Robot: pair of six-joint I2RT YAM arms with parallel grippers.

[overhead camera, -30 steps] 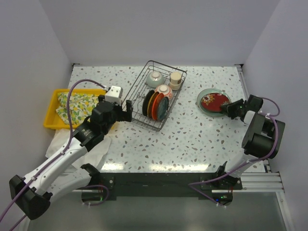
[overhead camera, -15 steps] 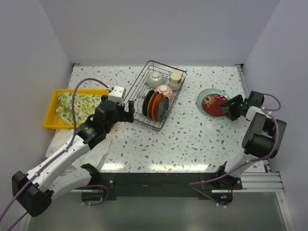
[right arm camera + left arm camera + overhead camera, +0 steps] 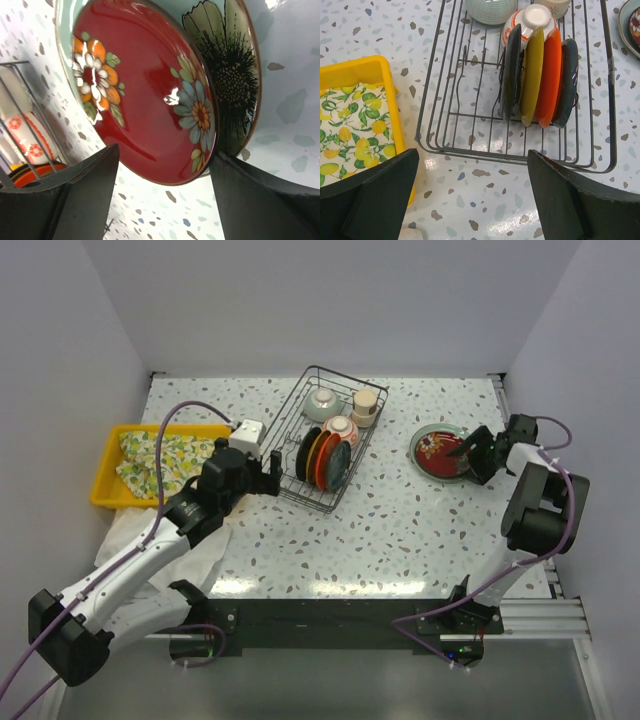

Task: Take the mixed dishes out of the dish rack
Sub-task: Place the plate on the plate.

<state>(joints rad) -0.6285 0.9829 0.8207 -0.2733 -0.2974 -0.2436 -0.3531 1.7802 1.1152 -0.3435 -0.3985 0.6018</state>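
Observation:
The black wire dish rack (image 3: 290, 430) stands mid-table. Upright in it are a dark plate (image 3: 511, 70), a yellow one (image 3: 532, 75), an orange-red one (image 3: 551, 75) and a black one (image 3: 568, 80). Behind them are a red-patterned bowl (image 3: 341, 427), a celadon bowl (image 3: 322, 403) and a beige cup (image 3: 366, 405). My left gripper (image 3: 268, 477) hangs open just before the rack's near end (image 3: 515, 159). At the right, a red flowered plate (image 3: 140, 100) lies on a pale green plate (image 3: 230, 65). My right gripper (image 3: 468, 456) is open at their rim, holding nothing.
A yellow tray (image 3: 108, 465) with a lemon-print cloth (image 3: 160, 460) sits left of the rack. A white cloth (image 3: 125, 535) lies under the left arm near the table's front-left edge. Walls close the table on three sides.
My right gripper has opened and let go of the red plate, which now rests on the green plate. The left gripper has edged a little closer to the rack.

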